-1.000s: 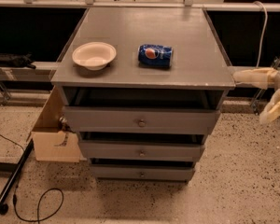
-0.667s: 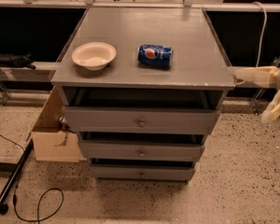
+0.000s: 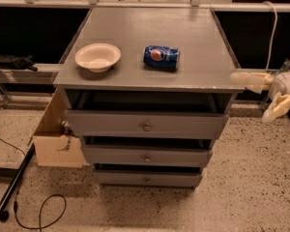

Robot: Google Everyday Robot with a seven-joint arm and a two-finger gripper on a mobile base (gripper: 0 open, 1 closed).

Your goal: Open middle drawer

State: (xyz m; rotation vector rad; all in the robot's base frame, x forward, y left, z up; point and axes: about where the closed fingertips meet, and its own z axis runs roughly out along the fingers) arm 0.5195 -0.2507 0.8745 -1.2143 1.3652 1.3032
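The grey cabinet has three drawer fronts. The middle drawer (image 3: 116,154) is the second front, with a small round metal knob (image 3: 147,158) at its centre and a dark gap above it. The top drawer (image 3: 106,123) and the bottom drawer (image 3: 121,179) each carry a similar knob. My gripper (image 3: 264,94) is at the right edge of the view, beside the cabinet's top right corner and well above and to the right of the middle knob. Its cream fingers (image 3: 249,79) are spread apart and hold nothing.
A white bowl (image 3: 97,57) and a blue soda can (image 3: 161,57) lying on its side are on the cabinet top (image 3: 193,37). A cardboard box (image 3: 55,141) stands against the cabinet's left side. A black pole (image 3: 14,185) and a cable (image 3: 41,216) lie on the speckled floor at the left.
My gripper has shifted slightly to the left, closer to the cabinet's right corner. The drawers have not moved.
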